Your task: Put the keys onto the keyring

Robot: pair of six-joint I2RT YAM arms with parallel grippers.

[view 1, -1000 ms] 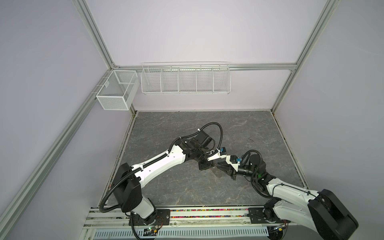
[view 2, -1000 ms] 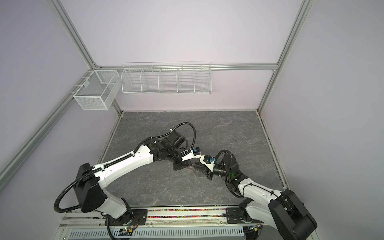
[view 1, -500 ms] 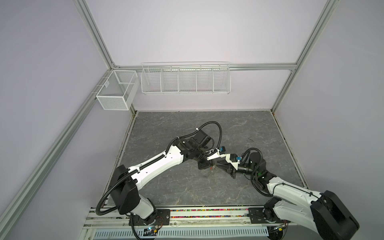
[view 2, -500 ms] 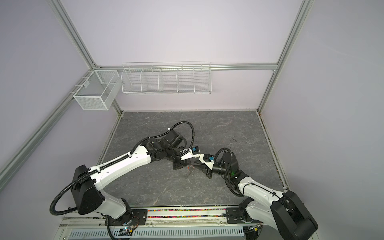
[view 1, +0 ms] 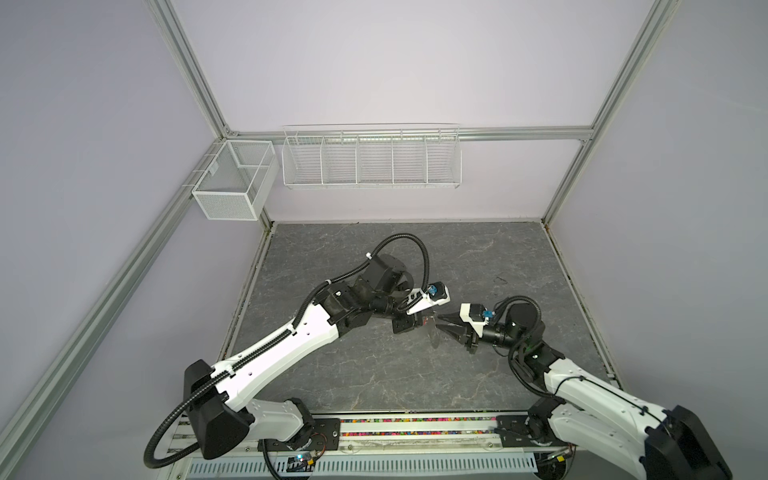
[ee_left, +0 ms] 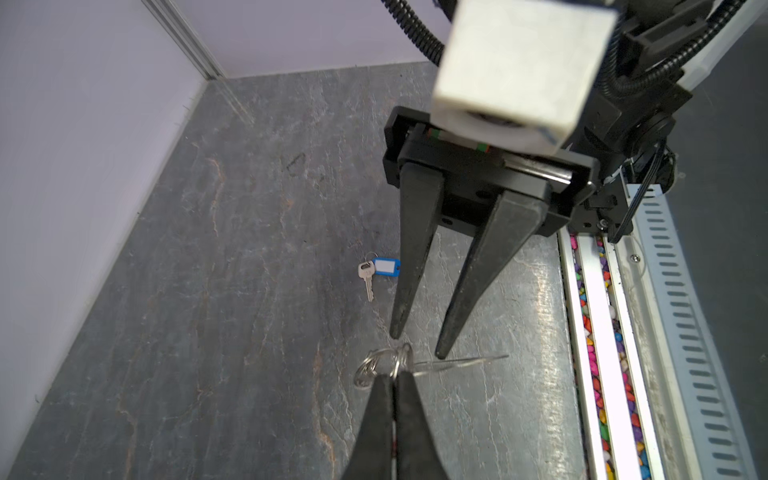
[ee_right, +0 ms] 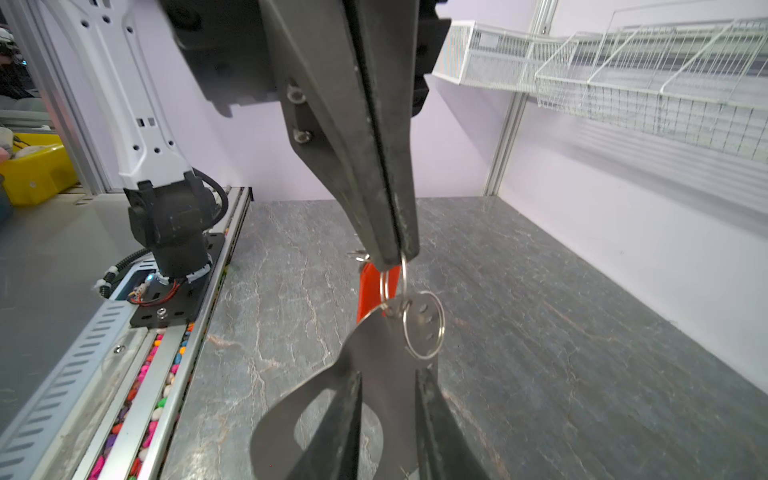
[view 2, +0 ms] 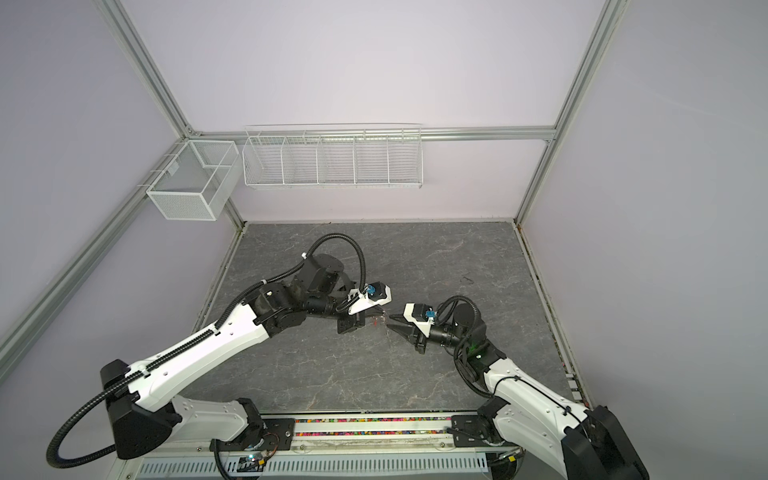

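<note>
Just below mid-frame in both top views, above a dark grey table, the left gripper is clenched on a small split ring; from that ring hang the flat grey keyring and a red key tag. The right gripper has its fingers parted at the keyring's narrow end; whether it grasps it cannot be told; the blue-tagged key lies flat on the table, apart from the keyring.
</note>
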